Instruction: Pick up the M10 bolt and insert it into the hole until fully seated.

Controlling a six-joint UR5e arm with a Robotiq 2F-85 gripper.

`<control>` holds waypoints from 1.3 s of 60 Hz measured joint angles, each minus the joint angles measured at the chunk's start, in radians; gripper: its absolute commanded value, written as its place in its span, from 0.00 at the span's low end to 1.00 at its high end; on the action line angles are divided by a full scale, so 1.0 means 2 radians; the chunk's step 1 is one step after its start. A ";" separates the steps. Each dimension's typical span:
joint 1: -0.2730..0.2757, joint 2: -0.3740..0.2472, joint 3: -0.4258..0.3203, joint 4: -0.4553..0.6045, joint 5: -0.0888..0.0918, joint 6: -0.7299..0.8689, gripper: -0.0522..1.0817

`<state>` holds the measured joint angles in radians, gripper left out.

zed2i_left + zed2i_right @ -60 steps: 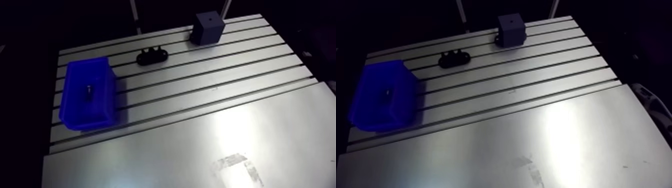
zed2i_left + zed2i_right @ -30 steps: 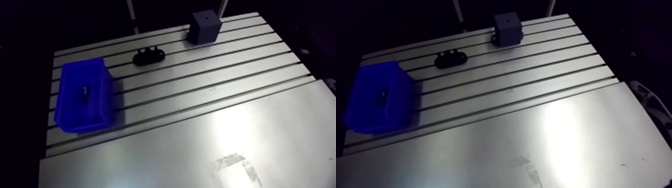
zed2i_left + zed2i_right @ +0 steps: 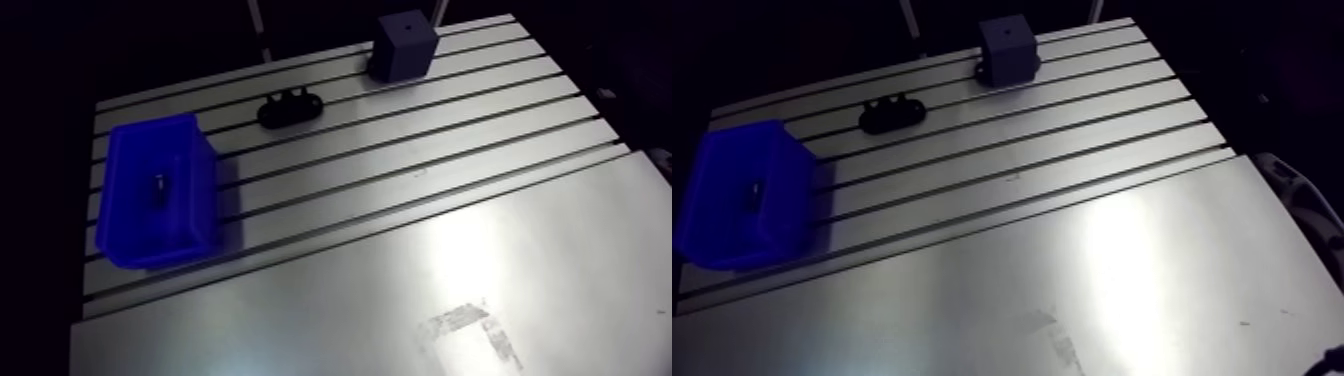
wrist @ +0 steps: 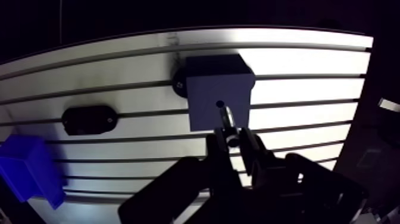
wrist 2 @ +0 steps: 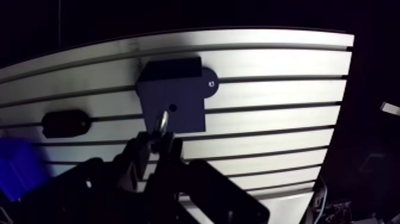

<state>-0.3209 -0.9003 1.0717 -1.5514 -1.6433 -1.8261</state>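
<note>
Jaws were clamped on the M10 bolt (image 4: 228, 122), with the gripper (image 4: 233, 138) pinching it between both fingers (image 4: 216, 146) and the shank sticking out ahead at 12 o'clock. In the wrist view the bolt's tip was close to the hole (image 4: 219, 103) in the top face of the grey block (image 4: 205, 83). The bolt was not seated; contact with the hole could not be told. The fingers covered the block's near edge. A black bracket (image 4: 88, 119) lay at about 10 o'clock from the gripper, well apart from the block. The blue bin (image 3: 150, 255) sat further out, around 9 o'clock on the slotted table (image 3: 450, 130). Inside the bin was a small dark part (image 3: 160, 186), too small to identify. In the arm view the block stood at the table's 1 o'clock, and the gripper was out of sight.
</note>
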 measured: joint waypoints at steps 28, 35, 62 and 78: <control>-0.003 0.000 0.013 -0.006 0.002 0.000 1.00; -0.004 0.000 0.017 -0.007 0.002 0.000 1.00; -0.007 0.000 0.037 -0.012 0.001 0.001 1.00; -0.007 0.000 0.041 -0.016 0.001 0.001 1.00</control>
<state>-0.3356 -0.9009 1.1545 -1.5827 -1.6409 -1.8239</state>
